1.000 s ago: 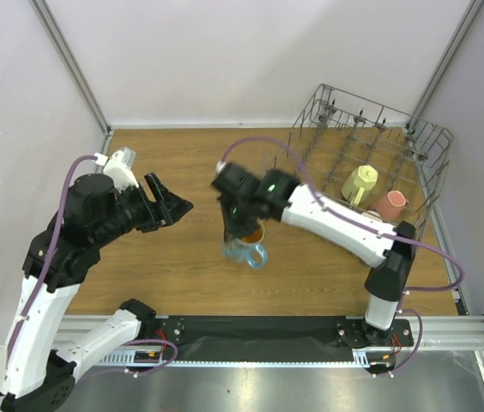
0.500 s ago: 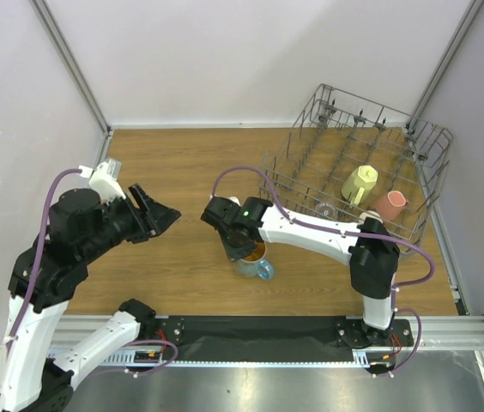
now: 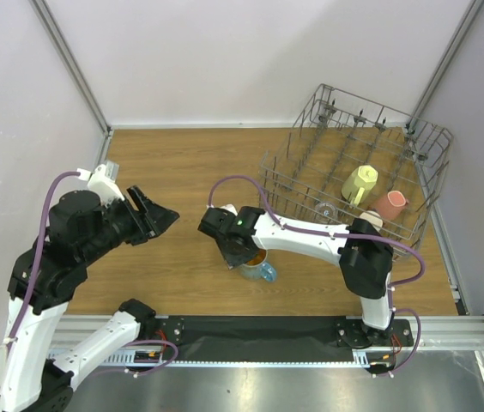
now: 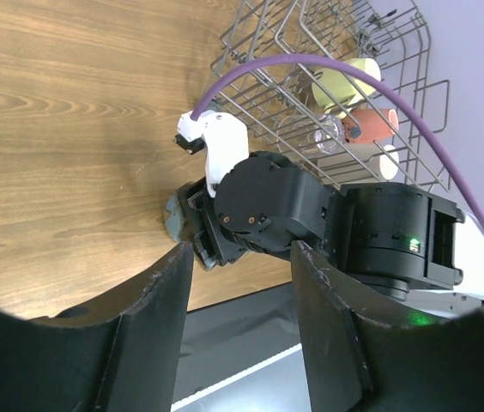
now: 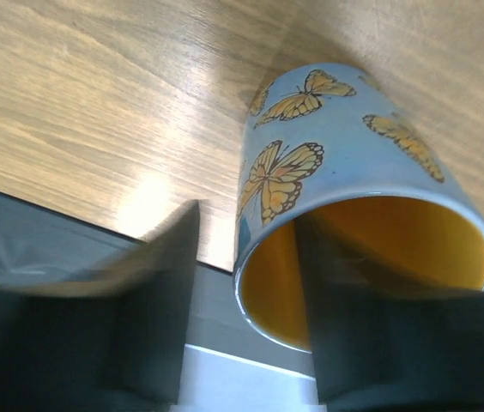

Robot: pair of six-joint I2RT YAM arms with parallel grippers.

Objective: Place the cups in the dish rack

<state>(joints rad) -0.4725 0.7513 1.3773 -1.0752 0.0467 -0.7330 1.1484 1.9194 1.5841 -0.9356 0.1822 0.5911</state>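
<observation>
The blue mug (image 3: 257, 268) stood on the table (image 3: 165, 154), short of the dish rack (image 3: 306, 167), its wall between the right gripper's (image 5: 246, 257) slack, parted jaws. They should clamp firmly before lifting; the left gripper (image 4: 238, 257) gaped empty

Overhead rear view, two close wrist views sharing blue cup (image 5: 345, 146)

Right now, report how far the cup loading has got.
Done: the yellow mug, pink mug and glass sit in the rack. In hand: the right gripper has its open fingers astride the wall of the blue butterfly mug, on the table outside the rack. Left to do: rack that mug. The left gripper hangs open, empty.
</observation>
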